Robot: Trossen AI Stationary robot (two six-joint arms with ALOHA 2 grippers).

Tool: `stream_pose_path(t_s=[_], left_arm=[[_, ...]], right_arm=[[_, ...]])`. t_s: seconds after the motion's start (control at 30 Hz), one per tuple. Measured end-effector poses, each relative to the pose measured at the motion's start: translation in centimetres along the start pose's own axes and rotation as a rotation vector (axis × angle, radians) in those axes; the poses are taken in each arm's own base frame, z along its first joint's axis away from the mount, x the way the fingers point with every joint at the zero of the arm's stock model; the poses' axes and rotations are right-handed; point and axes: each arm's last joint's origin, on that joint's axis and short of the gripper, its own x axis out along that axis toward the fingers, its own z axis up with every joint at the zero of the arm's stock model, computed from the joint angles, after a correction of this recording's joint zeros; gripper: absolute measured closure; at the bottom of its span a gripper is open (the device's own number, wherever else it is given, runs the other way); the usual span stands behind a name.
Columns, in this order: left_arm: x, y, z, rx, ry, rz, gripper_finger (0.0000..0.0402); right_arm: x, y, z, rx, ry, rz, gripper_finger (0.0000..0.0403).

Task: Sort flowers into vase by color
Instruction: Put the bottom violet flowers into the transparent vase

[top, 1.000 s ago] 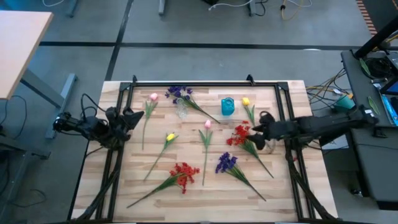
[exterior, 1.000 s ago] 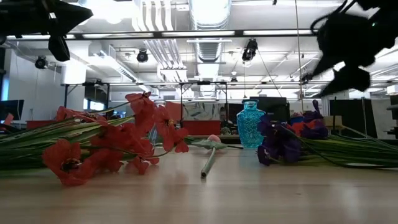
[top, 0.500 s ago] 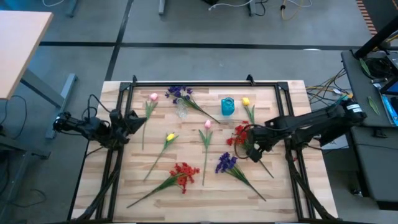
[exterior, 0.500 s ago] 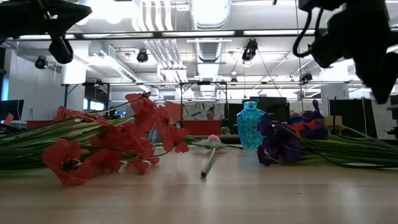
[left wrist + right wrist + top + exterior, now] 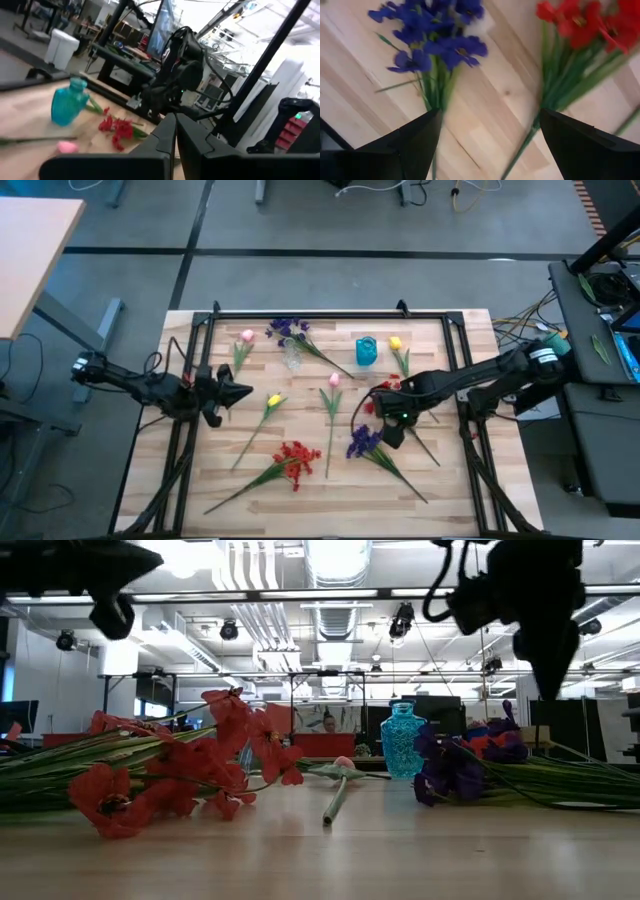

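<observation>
Hovering spread right gripper (image 5: 392, 430) over purple cluster (image 5: 363, 442); risking snagging adjacent red cluster (image 5: 385, 398) stems. Left gripper (image 5: 240, 392) closed, moving.

Flowers (image 5: 290, 458) across table (image 5: 455, 490) — vase (image 5: 366, 351) behind

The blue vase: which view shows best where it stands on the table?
The high view: the blue vase stands upright near the far edge, beside a yellow tulip. The low view shows its shape behind flowers, the left wrist view shows it from the side, and the right wrist view misses it.
</observation>
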Motion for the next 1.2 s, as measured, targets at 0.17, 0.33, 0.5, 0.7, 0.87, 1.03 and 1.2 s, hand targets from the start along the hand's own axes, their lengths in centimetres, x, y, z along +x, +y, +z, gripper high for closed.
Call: stream_pose_path(t_s=[0.17,0.33,0.5,0.7,0.87,1.03,1.2], left_arm=[[0.3,-0.9,1.7,0.141,0.095,0.039,0.0402],[0.7,-1.2,1.7,0.130,0.159,0.067,0.0402],[1.2,-1.4,1.4,0.080,0.169,0.066,0.0402],[1.7,-1.3,0.7,0.101,0.176,0.097,0.0402],[1.8,-1.3,0.7,0.109,0.165,0.093,0.0402],[1.8,-1.3,0.7,0.108,0.163,0.092,0.0402],[1.8,-1.3,0.8,0.122,0.163,0.091,0.0402]], right_arm=[[0.4,1.5,1.6,-0.033,0.006,-0.005,0.0076],[1.8,2.1,2.8,0.121,0.010,-0.112,0.0076],[4.1,3.5,1.9,0.094,0.160,-0.075,0.0076],[4.4,5.6,-0.6,0.065,0.155,-0.079,0.0076],[4.5,7.0,-2.0,0.067,0.051,-0.084,0.0076],[4.8,7.4,-2.3,0.126,0.019,-0.089,0.0076],[5.2,7.2,-2.7,0.132,-0.003,-0.119,0.0059]])
